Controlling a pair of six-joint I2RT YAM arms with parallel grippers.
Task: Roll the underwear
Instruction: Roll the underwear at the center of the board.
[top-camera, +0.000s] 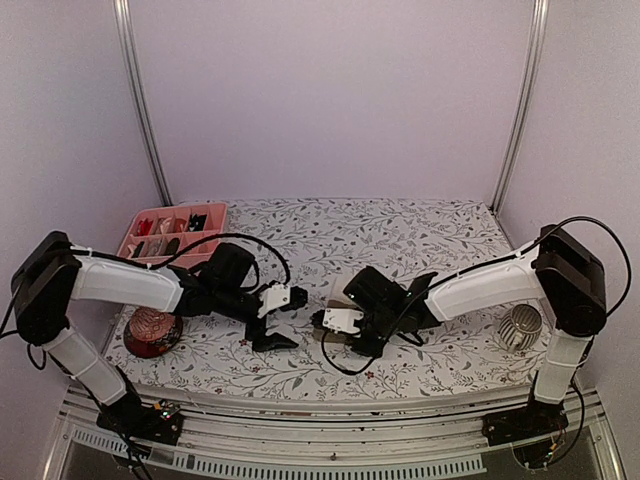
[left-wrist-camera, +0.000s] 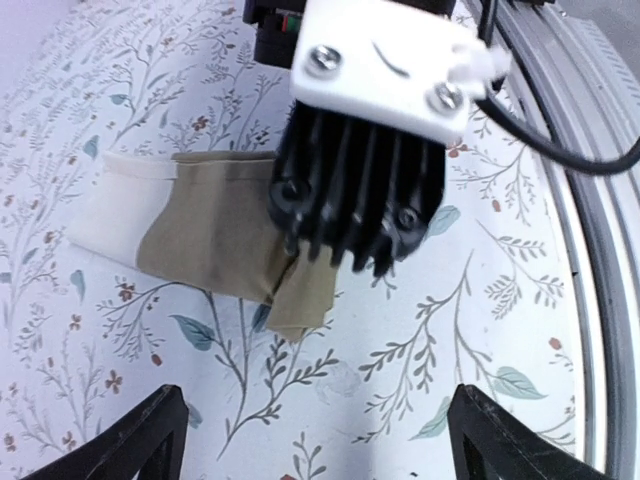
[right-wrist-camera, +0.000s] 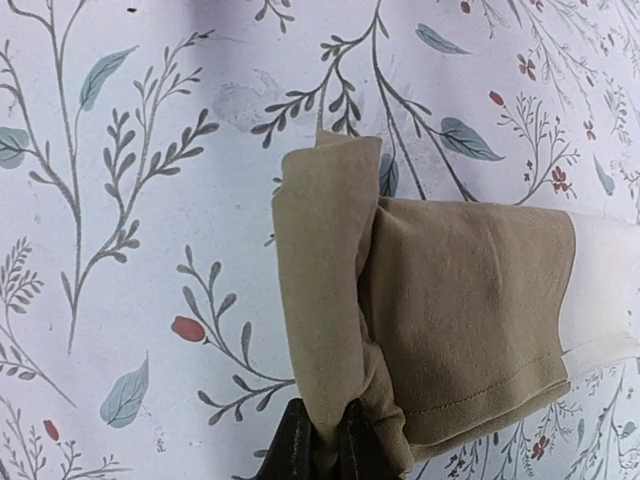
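The tan-beige underwear (right-wrist-camera: 460, 310) lies flat on the floral table cover, its pale band (right-wrist-camera: 605, 290) at one end. The other end is folded over into a thick flap. My right gripper (right-wrist-camera: 325, 445) is shut on the near edge of that flap. In the left wrist view the same underwear (left-wrist-camera: 200, 250) lies partly under the right gripper's black body (left-wrist-camera: 360, 170). My left gripper (left-wrist-camera: 315, 450) is open and holds nothing; it hovers over bare cover just short of the cloth's folded corner. From above, the left gripper (top-camera: 275, 338) and the right gripper (top-camera: 345, 335) stand close together near the table's front.
A pink compartment tray (top-camera: 170, 232) with small items stands at the back left. A dark red round object (top-camera: 152, 332) sits under the left arm. A pale ribbed object (top-camera: 520, 325) is at the right edge. The table's metal front rail (left-wrist-camera: 600, 250) runs close by.
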